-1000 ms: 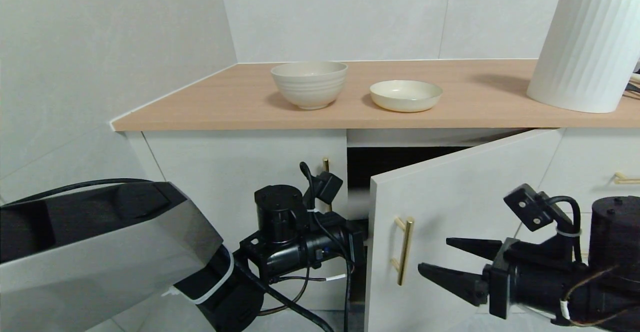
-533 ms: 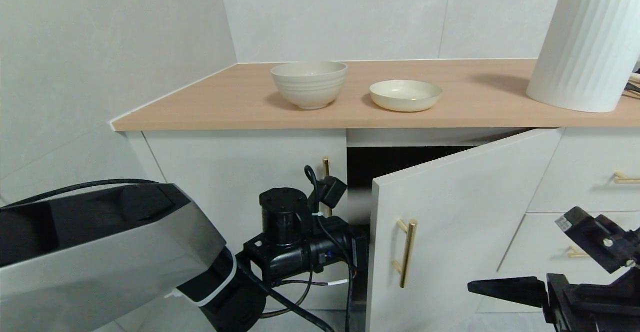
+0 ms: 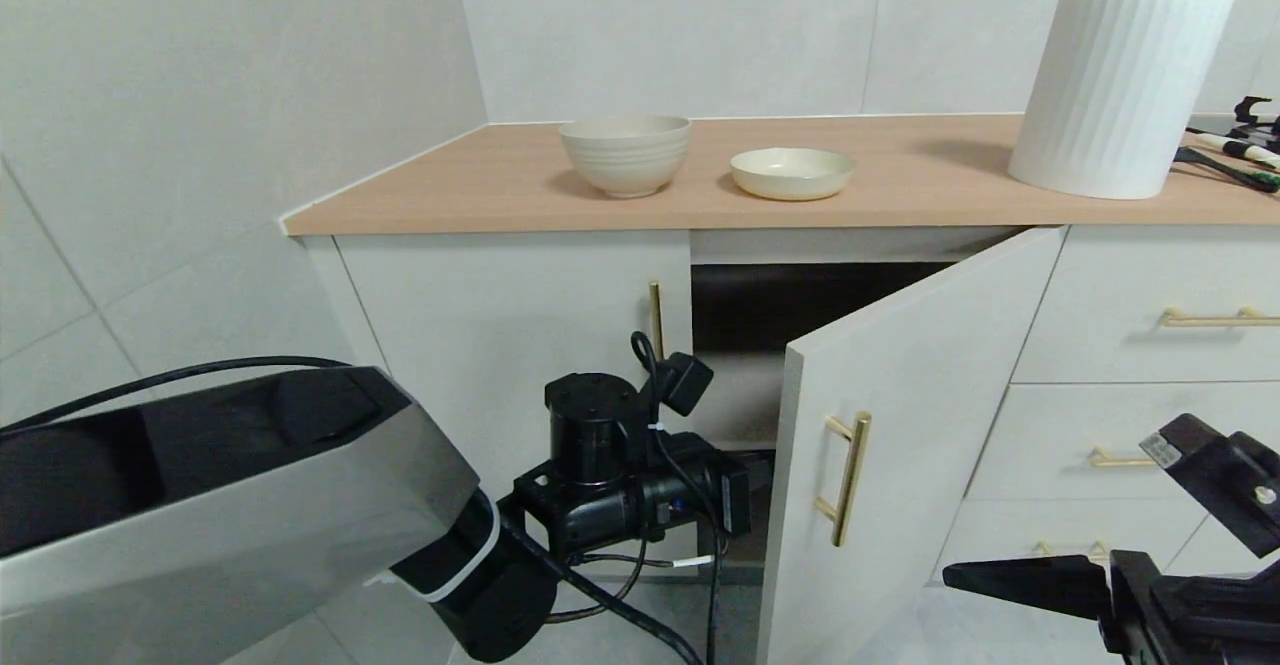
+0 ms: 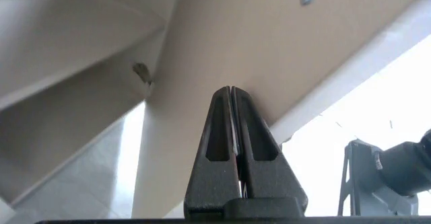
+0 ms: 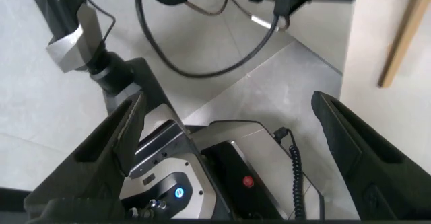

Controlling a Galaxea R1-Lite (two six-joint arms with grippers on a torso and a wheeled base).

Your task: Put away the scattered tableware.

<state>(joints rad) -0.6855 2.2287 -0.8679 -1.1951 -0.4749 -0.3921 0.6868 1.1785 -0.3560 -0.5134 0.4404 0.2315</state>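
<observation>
Two pcs, bowl [image 3: 625, 153] & plate [image 3: 791, 172], sit on desk [image 3: 480, 195], well above our claws: left claw [image 4: 231, 93] closed, empty, at cabinet opening [image 3: 790, 305]; right claw [image 5: 227, 103] wide open, low.

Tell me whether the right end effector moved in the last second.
No. The right end effector had already pulled rightward and down, away from the brass bar handle on the open white cabinet door.

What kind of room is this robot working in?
Most likely a kitchen: a wooden countertop carries a bowl and a shallow dish, white cabinets with gold handles sit below, one cabinet door standing open, and the walls are tiled.
</observation>
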